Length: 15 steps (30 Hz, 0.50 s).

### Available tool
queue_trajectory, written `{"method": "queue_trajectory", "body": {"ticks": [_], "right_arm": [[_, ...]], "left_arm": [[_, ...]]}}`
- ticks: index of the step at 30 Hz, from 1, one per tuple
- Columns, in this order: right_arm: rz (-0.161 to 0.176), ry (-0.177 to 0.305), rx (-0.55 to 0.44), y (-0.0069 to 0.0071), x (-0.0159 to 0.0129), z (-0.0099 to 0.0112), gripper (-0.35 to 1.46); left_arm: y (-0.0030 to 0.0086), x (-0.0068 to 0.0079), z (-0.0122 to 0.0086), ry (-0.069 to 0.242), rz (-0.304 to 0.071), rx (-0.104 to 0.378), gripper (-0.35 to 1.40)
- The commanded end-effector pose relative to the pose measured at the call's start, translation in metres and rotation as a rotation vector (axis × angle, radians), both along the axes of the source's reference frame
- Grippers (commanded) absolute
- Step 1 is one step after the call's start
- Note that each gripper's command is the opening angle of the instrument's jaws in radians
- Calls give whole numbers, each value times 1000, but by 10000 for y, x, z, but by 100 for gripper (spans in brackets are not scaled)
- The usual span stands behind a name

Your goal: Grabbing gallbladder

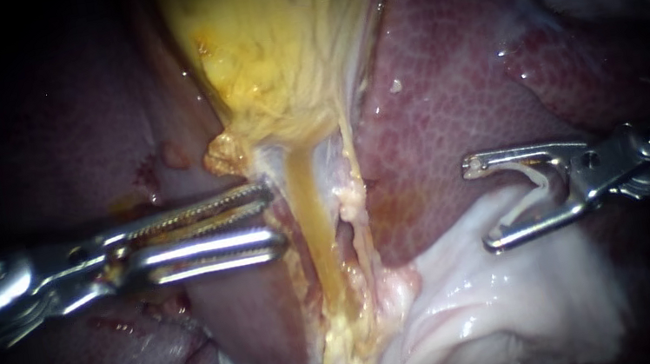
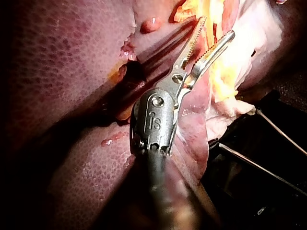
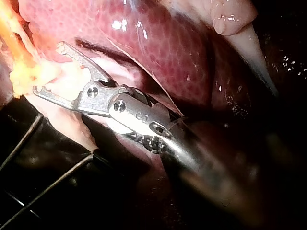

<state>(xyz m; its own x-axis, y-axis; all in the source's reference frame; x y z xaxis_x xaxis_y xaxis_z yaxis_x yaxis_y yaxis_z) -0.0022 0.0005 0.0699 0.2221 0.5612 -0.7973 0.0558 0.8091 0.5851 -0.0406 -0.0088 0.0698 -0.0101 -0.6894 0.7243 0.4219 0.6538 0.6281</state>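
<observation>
Liver (image 1: 452,99) surrounds the yellow gallbladder (image 1: 276,49), far and centre; your left instrument (image 1: 273,213) stands empty, jaws agape at its narrow near end, your right instrument (image 1: 480,204) likewise agape well apart, so closing now risks pinching the tube (image 1: 310,211) instead.

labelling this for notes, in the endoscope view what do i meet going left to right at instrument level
left instrument → yellow tube below the gallbladder → liver → right instrument
</observation>
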Motion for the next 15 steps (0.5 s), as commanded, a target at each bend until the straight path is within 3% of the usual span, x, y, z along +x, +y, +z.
{"method": "queue_trajectory", "body": {"ticks": [1, 4, 8, 15], "right_arm": [[0, 0, 0, 0, 0, 0, 60], [0, 0, 0, 0, 0, 1, 60], [0, 0, 0, 0, 0, 1, 60], [0, 0, 0, 0, 0, 1, 60]], "left_arm": [[0, 4, -1, 3, -5, -1, 47], [2, 17, -5, 8, -13, 1, 47], [16, 28, -9, 11, -29, -5, 47], [41, 30, -9, 17, -39, -47, 47]]}}
